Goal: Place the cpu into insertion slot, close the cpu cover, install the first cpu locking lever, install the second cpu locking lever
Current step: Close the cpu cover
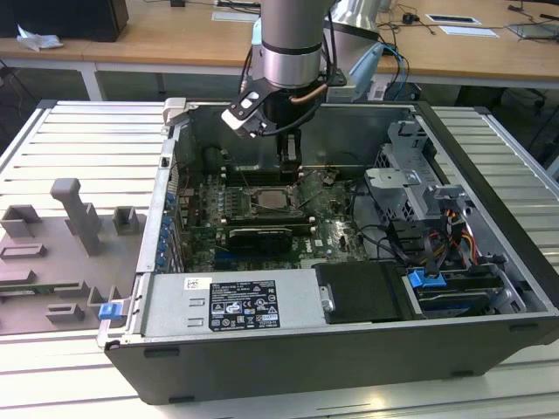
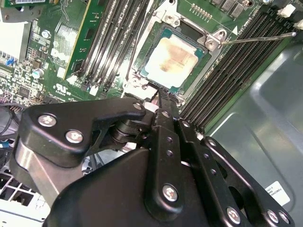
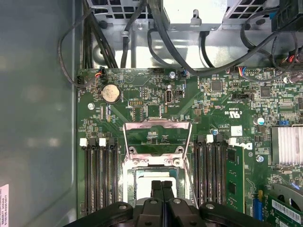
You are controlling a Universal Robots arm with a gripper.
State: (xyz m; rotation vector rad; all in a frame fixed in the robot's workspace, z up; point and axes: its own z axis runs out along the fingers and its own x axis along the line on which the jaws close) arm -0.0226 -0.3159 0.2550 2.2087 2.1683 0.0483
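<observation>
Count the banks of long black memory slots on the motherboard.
2. In the first wrist view, one bank runs beside the cpu, the other bank along its opposite side. The gripper covers one end of both.

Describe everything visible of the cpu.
The cpu is a small flat square chip with a pale silvery metal top, smeared brownish in the middle, and a green border. It lies flat, seated in the insertion slot between the black memory slots. The cpu cover is swung open, so the chip's top is bare. The gripper, fingers shut, hangs over one edge; whether it touches the chip cannot be told.
</observation>
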